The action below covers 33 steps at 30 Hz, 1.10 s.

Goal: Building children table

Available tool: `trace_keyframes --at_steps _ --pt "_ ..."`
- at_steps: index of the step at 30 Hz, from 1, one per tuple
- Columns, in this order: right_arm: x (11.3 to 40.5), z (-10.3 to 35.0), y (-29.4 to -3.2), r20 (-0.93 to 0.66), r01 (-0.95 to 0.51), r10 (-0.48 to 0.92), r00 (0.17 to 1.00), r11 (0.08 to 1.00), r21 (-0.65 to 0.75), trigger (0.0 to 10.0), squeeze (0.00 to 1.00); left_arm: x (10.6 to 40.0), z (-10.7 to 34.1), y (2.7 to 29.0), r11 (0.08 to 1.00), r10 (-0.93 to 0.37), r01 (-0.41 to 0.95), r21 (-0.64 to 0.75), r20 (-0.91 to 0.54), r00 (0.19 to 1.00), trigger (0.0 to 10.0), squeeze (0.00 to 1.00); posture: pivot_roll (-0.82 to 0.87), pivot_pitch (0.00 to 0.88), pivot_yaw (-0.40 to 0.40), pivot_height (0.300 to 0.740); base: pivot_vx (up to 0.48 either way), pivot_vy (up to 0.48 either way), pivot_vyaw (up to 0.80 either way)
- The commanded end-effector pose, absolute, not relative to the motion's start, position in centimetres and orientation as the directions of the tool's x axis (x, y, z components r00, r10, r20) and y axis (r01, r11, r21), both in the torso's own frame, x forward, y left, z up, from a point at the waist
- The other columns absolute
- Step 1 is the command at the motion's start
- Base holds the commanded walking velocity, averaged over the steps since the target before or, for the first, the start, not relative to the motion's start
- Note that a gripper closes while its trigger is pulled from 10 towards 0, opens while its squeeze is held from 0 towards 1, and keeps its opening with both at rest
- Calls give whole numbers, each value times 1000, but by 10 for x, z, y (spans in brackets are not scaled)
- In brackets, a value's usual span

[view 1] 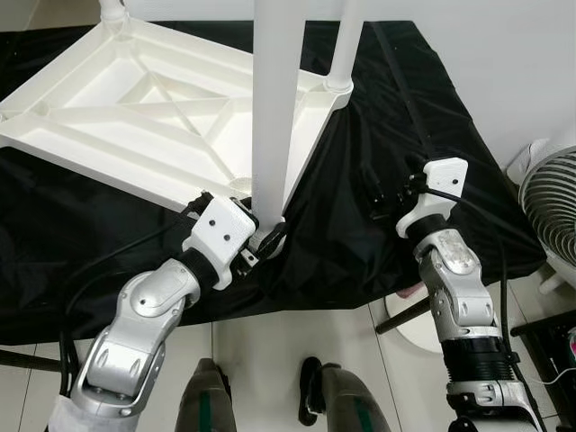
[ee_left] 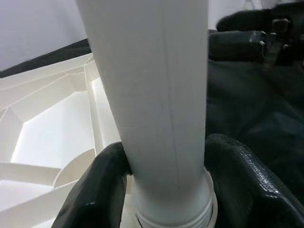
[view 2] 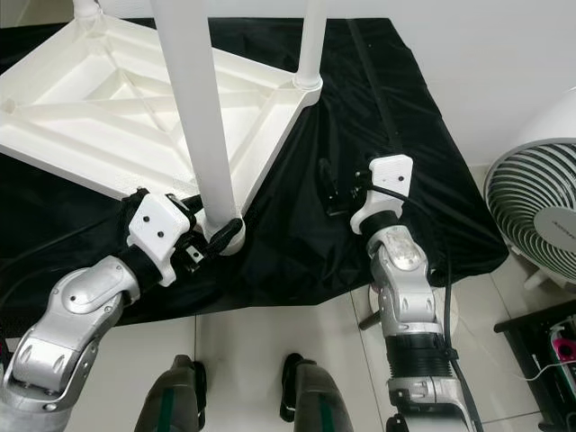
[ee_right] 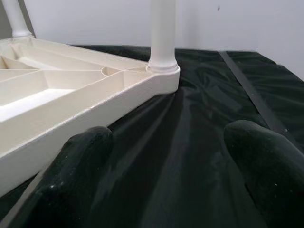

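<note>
A white plastic tabletop (view 1: pixel 126 117) lies upside down on a black cloth, ribs facing up. A white leg (view 1: pixel 274 99) stands upright in its near corner socket, and my left gripper (view 1: pixel 261 236) is shut around that leg's base; both fingers (ee_left: pixel 102 190) press its sides. Another leg (view 1: pixel 342 45) stands in the right corner socket (ee_right: pixel 163 66), and a third leg (view 1: pixel 112 11) at the far corner. My right gripper (view 1: pixel 389 193) hovers open over the cloth to the right of the tabletop, holding nothing, its fingers (ee_right: pixel 80 161) spread.
The black cloth (view 1: pixel 378 243) covers a low surface whose front edge is near my feet (view 1: pixel 310 396). A white fan (view 1: pixel 553 211) stands on the tiled floor at the right. A white wall runs behind.
</note>
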State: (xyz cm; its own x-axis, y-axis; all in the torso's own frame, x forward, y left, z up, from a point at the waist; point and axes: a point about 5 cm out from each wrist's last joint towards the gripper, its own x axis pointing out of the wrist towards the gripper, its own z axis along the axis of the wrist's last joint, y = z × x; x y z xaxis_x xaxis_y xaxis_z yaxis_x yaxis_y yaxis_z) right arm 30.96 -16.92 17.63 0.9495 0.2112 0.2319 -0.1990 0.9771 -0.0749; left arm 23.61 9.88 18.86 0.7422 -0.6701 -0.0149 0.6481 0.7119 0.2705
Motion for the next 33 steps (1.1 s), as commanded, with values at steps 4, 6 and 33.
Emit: trace_keyframes --at_steps 4,6,33 --pt "305 168 -166 192 -138 154 969 986 -94 10000 0 239 191 91 745 -648 628 226 20 761 10000 0 20 152 6 740 0 0 0" --pt "304 169 -164 193 -146 164 967 984 -103 10000 0 238 192 90 731 -663 635 250 41 747 10000 0 24 145 0 740 0 0 0" --pt "301 175 -138 228 -454 464 856 885 -101 10000 1000 256 192 95 788 -609 590 176 84 789 10000 0 8 77 15 740 0 0 0"
